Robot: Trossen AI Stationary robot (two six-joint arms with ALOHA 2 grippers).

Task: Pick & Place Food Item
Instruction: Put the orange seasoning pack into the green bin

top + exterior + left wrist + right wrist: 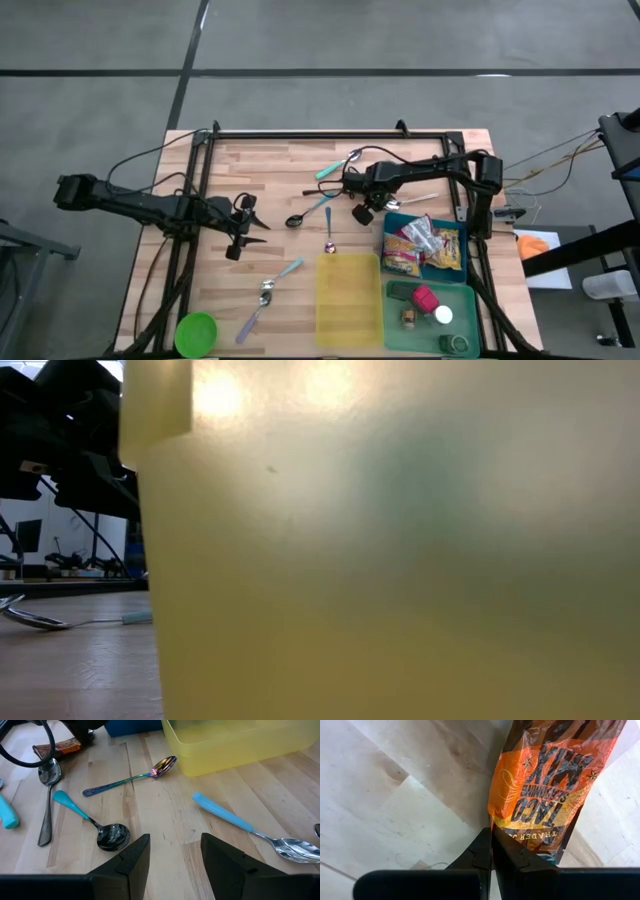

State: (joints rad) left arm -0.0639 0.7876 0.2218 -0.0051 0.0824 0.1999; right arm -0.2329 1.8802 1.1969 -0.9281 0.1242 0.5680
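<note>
My right hand [491, 851] is clamped on the orange packet [547, 785], which lies on the table; my left hand [175, 855] waits half apart over the table [290, 170].

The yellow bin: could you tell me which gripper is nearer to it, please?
Right. The right gripper is just beyond the yellow bin's far right corner, shut on a packet. The left gripper sits farther off to the bin's left.

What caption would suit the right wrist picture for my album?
The right tool, shut on the edge of an orange taco seasoning packet, holds it on the wooden table.
</note>
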